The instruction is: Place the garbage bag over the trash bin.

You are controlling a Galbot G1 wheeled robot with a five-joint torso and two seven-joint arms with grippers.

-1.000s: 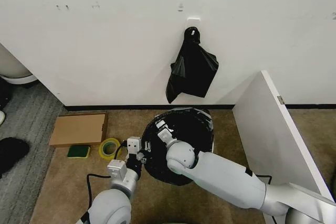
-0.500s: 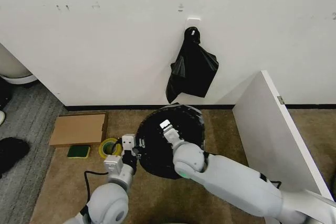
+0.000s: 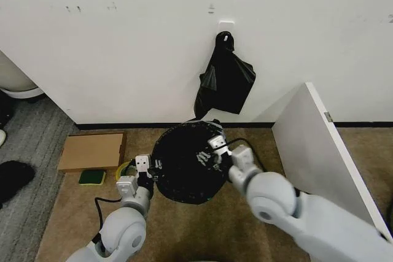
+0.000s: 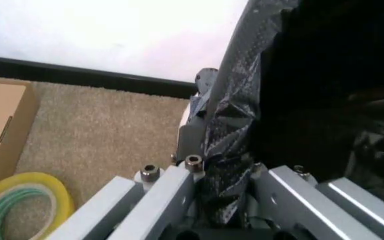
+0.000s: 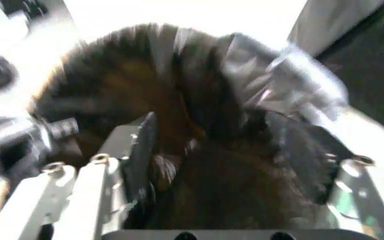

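Head view: crinkled glossy black plastic garbage bag [image 3: 184, 164] stretches between both grippers, left gripper [image 3: 149, 172] pinching its edge (fingers [image 4: 172, 187] closed on plastic), right gripper [image 3: 212, 154] open inside it.

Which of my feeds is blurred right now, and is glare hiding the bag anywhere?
Right wrist view: motion-smeared, washed-out white at the top, the garbage bag soft. Left wrist view: sharp on the bag fold between the left gripper jaws, with sheen on the plastic. Head view: evenly lit, crisp; bag reads solid black.
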